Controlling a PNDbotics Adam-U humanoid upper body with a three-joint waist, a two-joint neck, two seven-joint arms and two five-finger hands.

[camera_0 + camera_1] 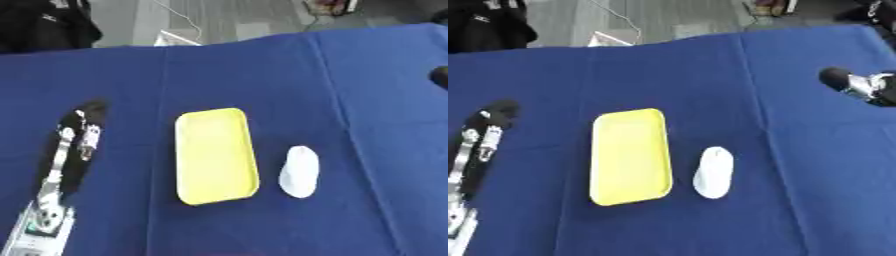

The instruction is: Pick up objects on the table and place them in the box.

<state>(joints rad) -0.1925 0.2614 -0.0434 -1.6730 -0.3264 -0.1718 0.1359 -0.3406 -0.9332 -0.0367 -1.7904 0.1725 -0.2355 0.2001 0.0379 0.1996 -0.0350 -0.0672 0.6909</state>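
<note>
Bare blue table cloth (pixel 262 70) is lying open across the upper half of the frame. In the centre, a yellow tray (pixel 216 156) and a white cup (pixel 299 171) are sitting just apart, leaving only a narrow strip between them. The left hand (pixel 77 145) is occupying the lower left.

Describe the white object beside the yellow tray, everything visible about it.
The white object is a small cup, with a plain, slightly glossy surface that looks like plastic. It stands upside down on the blue tablecloth, its rim on the cloth. It sits just right of the yellow tray, apart from it. Nothing but the cloth touches it.
</note>
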